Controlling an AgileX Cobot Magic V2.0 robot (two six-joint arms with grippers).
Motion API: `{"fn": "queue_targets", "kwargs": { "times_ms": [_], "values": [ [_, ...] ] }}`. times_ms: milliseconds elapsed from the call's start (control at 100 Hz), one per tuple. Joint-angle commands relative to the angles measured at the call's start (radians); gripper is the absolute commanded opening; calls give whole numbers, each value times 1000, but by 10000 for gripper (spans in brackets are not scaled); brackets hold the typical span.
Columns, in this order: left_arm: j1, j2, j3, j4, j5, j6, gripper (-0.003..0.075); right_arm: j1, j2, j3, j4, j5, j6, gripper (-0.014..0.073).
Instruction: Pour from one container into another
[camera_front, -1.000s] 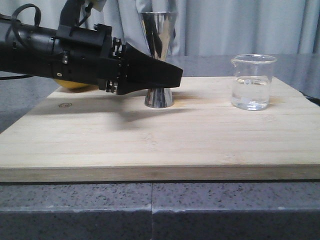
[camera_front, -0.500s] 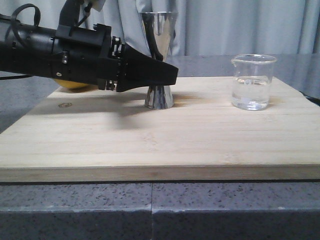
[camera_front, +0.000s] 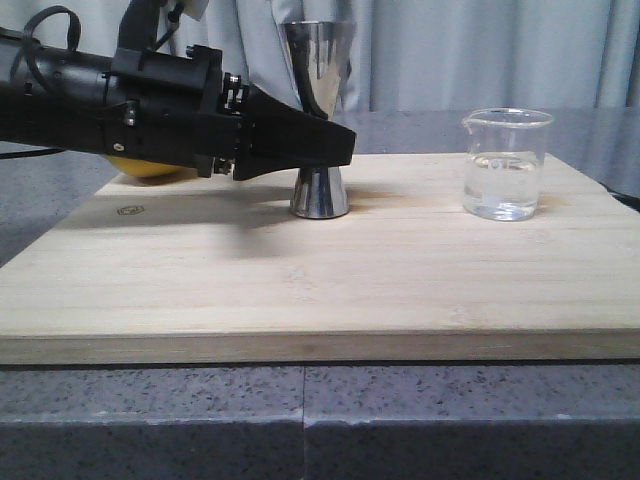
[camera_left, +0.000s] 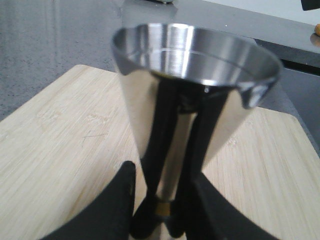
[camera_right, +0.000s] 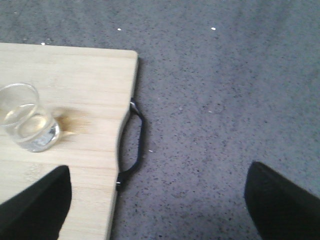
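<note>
The steel hourglass jigger (camera_front: 320, 192) stands upright at the back middle of the wooden board (camera_front: 300, 285). My left gripper (camera_front: 345, 143) reaches in from the left and is shut on its narrow waist. Up close, the black fingers (camera_left: 117, 205) flank the gold band of the jigger (camera_left: 190, 75). The clear glass beaker (camera_front: 507, 165), partly filled with clear liquid, stands upright at the back right of the board. My right gripper (camera_right: 160, 200) hangs open over the grey counter, off the board's right edge; the beaker (camera_right: 27, 117) lies well to one side of it, untouched.
A yellow object (camera_front: 150, 168) lies behind my left arm at the board's back left. A black handle (camera_right: 134, 145) sticks out from the board's right edge. Grey speckled counter (camera_right: 225, 100) surrounds the board; a curtain hangs behind.
My left gripper's fingers have drawn together around the jigger's waist. The jigger and the beaker stay in place.
</note>
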Motion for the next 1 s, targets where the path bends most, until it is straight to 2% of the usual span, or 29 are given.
{"fn": "queue_targets", "kwargs": {
  "times_ms": [0, 330, 990],
  "values": [
    [-9, -43, -26, -71, 113, 21, 146, 0, 8, -35, 100, -81, -96, 638],
    [-9, -43, -85, -67, 113, 31, 146, 0, 102, -35, 470, -83, -435, 638],
    [-9, -35, -89, -69, 96, 31, 146, 0, 131, -35, 475, -38, -449, 638]
  ]
}}
